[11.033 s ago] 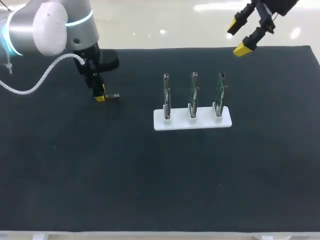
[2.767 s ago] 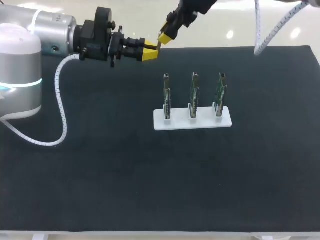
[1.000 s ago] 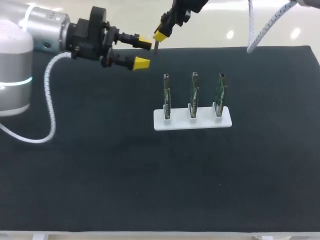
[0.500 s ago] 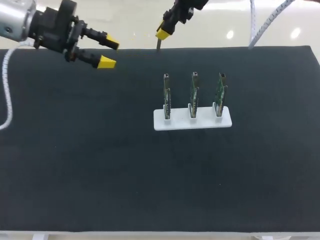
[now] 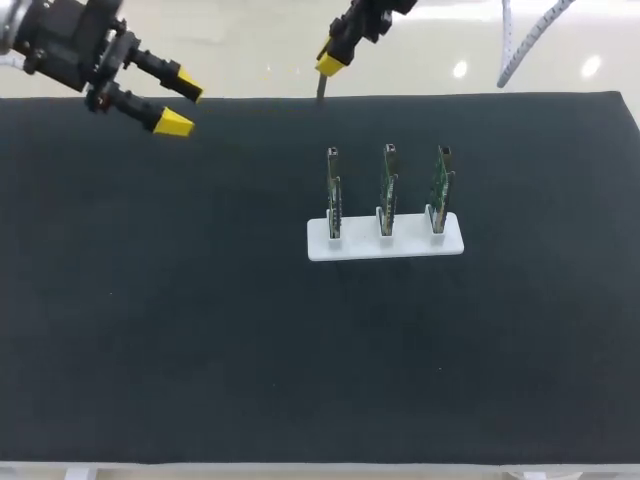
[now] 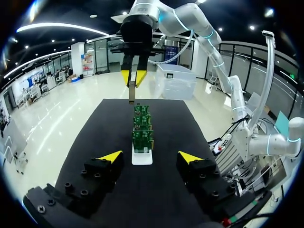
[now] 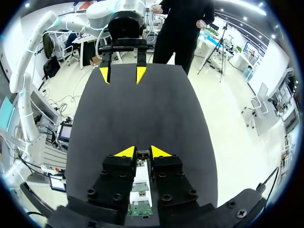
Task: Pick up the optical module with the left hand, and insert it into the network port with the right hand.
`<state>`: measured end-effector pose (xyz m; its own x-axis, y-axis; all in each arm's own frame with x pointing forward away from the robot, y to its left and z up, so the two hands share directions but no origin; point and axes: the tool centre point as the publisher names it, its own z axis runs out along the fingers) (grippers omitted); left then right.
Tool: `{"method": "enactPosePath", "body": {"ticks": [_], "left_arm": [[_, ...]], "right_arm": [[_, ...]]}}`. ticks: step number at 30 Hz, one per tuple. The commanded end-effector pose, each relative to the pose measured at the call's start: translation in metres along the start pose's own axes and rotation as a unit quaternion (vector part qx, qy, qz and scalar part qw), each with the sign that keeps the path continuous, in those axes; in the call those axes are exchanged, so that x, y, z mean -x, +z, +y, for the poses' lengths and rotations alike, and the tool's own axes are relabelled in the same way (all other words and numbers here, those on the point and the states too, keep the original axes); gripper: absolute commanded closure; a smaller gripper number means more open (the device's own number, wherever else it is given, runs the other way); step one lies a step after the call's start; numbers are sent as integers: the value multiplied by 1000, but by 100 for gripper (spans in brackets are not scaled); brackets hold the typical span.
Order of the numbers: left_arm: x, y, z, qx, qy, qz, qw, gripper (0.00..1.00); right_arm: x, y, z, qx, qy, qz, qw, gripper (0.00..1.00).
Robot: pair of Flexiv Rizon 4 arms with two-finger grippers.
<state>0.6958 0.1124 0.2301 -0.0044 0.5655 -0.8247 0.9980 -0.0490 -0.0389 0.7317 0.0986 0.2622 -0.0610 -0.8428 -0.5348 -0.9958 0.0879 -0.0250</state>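
The right pincer (image 7: 142, 152) leaves in view most of the optical module (image 7: 142, 156) it clamps and of the circuit boards (image 7: 138, 208) under it.

Bright, even overhead light, dark matte table (image 5: 200, 350) (softly lit)

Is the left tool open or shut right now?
Open. The left tool has its two yellow tips standing wide apart, with nothing held between them.

Your left gripper (image 5: 181, 105) no longer holds the optical module (image 5: 319, 90). Its fingers have spread apart, and it has drawn back toward its own side, well away from your right gripper (image 5: 328, 66). The right gripper, earlier empty and far out on its own side, has come across and taken the module, which now hangs below its closed fingertips.
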Motion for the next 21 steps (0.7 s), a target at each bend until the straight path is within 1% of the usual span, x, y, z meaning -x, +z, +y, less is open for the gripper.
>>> {"method": "enactPosePath", "body": {"ticks": [1,2,9,13,15,16,21], "left_arm": [[-1,-1,8,-11,0,2,1000,0],[-1,-1,8,-11,0,2,1000,0],[-1,-1,8,-11,0,2,1000,0],[-1,-1,8,-11,0,2,1000,0],[-1,-1,8,-11,0,2,1000,0],[-1,-1,8,-11,0,2,1000,0],[-1,-1,8,-11,0,2,1000,0]], "right_arm": [[-7,-1,-5,13,-4,10,1000,100],[-11,-2,-5,8,-5,8,1000,100],[-40,-12,-9,24,-13,11,1000,100],[-60,-18,-11,29,-27,24,999,100],[-70,-18,-9,35,-19,38,998,100],[-75,-19,-9,40,-17,39,998,100],[-96,-22,-7,37,-18,42,998,100]]}}
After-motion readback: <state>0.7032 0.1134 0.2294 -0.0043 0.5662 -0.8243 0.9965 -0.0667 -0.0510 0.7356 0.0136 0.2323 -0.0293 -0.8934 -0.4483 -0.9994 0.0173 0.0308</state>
